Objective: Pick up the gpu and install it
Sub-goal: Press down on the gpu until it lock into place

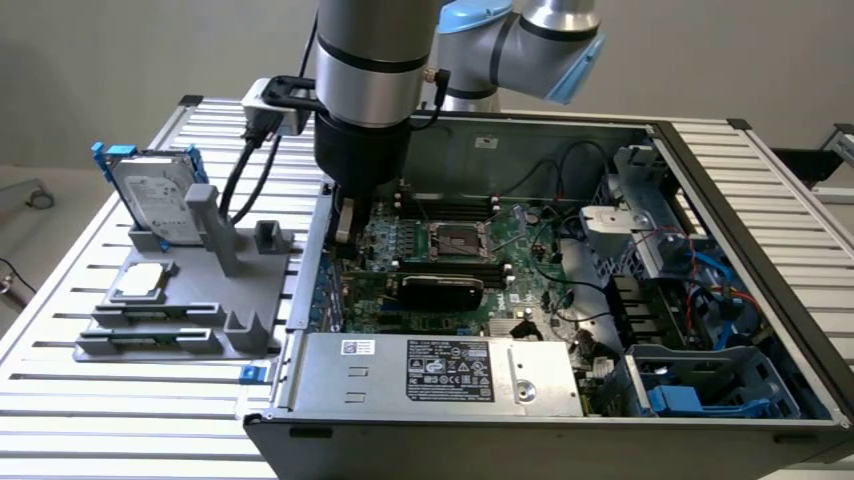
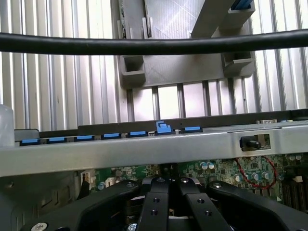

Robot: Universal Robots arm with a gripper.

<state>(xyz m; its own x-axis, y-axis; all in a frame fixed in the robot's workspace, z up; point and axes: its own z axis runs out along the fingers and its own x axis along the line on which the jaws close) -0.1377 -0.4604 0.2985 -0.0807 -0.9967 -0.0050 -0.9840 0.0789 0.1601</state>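
The gpu (image 1: 441, 291), a short card with a black rounded cover, lies low across the green motherboard (image 1: 514, 235) inside the open computer case (image 1: 694, 170), in front of the processor socket. My gripper (image 1: 350, 238) hangs down into the case at the exterior view's left, beside the case wall and to the left of the gpu, apart from it. In the wrist view the black fingers (image 2: 155, 202) meet, so the gripper (image 2: 168, 185) is shut with nothing visible between them, just above the board behind the case wall (image 2: 144, 149).
A grey holder (image 1: 200, 290) stands outside the case on the slatted table (image 1: 80, 400), carrying a hard drive in a blue frame (image 1: 154, 195) and a small square chip (image 1: 143, 282). A black cable (image 2: 154, 44) crosses the wrist view. The power supply (image 1: 447, 370) fills the left half of the case's front.
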